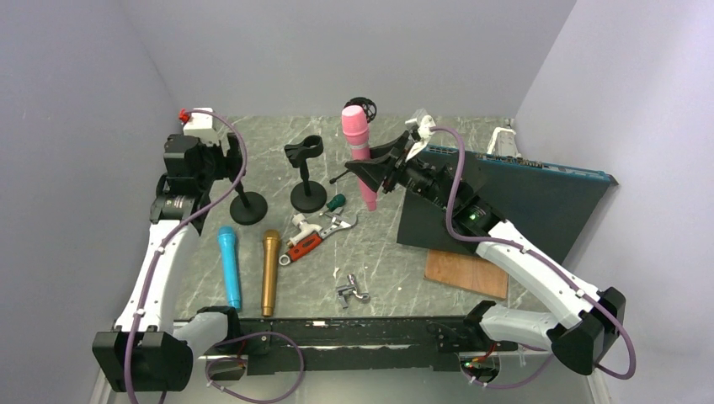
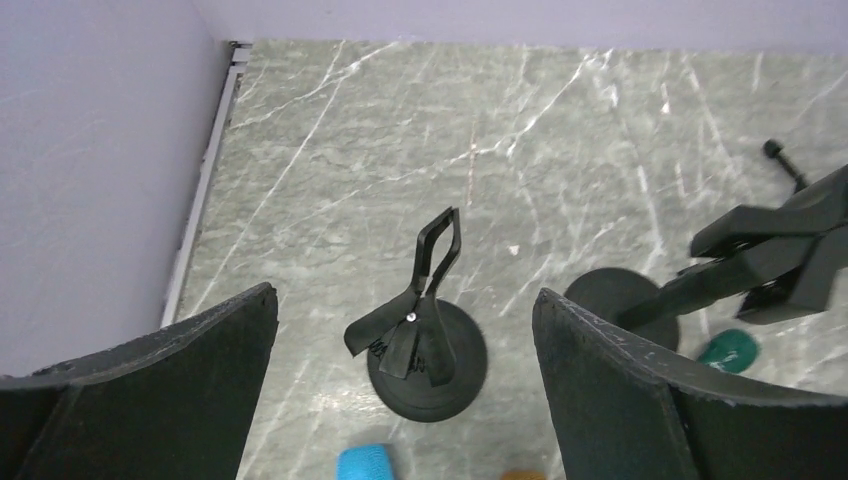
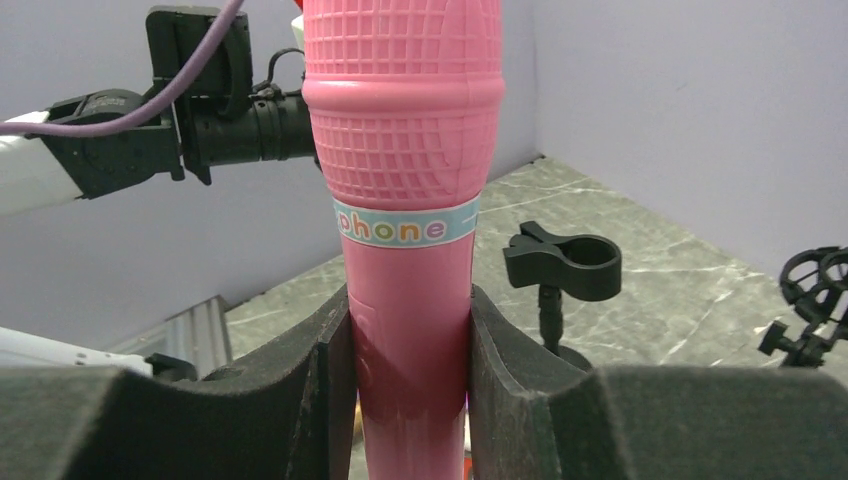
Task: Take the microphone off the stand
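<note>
Nearest, a smooth blue plastic microphone (image 1: 229, 268) and a gold cylindrical microphone (image 1: 269, 271) lie side by side on the grey-green, white-veined marble tabletop (image 1: 396, 252). Beyond them, the left hand (image 2: 405, 300) is spread wide and empty above a black round-based clip stand (image 2: 428, 355). The right hand (image 3: 408, 330) clamps the pink grid-textured plastic microphone (image 3: 400, 130), upright and off any stand. Plain lavender walls (image 1: 337, 50) enclose the area.

Only readable text is "phone". It's in coloured letters on the pale blue band (image 3: 405, 228) round the pink plastic microphone (image 3: 402, 120).
</note>
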`<state>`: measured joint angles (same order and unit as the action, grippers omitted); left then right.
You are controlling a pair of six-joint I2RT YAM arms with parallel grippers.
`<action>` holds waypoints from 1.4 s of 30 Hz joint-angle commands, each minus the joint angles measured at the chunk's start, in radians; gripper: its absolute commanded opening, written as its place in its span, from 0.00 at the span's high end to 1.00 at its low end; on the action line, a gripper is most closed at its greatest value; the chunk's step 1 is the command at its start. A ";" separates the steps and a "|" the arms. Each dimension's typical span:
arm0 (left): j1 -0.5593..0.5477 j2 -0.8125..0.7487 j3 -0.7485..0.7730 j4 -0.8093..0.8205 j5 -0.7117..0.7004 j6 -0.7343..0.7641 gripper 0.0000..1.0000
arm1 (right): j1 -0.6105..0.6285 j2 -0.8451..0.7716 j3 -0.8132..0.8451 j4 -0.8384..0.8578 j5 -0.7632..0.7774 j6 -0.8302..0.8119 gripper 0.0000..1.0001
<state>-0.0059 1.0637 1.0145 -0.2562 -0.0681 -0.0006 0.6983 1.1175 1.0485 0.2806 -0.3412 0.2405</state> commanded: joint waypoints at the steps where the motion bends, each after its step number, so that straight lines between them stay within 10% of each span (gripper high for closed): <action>1: 0.003 -0.022 0.093 -0.078 0.020 -0.231 0.00 | 0.003 -0.029 0.020 0.017 -0.005 0.105 1.00; 8: -0.016 -0.059 0.198 -0.303 0.157 -0.554 0.12 | 0.003 0.014 0.114 -0.209 0.090 0.157 1.00; 19: -0.386 -0.425 -0.110 -0.073 0.280 -0.945 0.03 | 0.015 -0.003 0.134 -0.449 0.101 0.140 1.00; 27: -0.747 -0.303 0.047 0.114 0.092 -0.829 0.03 | 0.044 -0.015 0.119 -0.437 0.072 0.145 1.00; 42: -0.779 0.018 0.314 0.015 0.000 -0.817 0.07 | 0.065 -0.004 0.132 -0.408 -0.040 0.218 1.00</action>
<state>-0.7803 1.0843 1.3231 -0.2779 -0.0425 -0.7776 0.7502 1.1313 1.1446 -0.1860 -0.3271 0.4171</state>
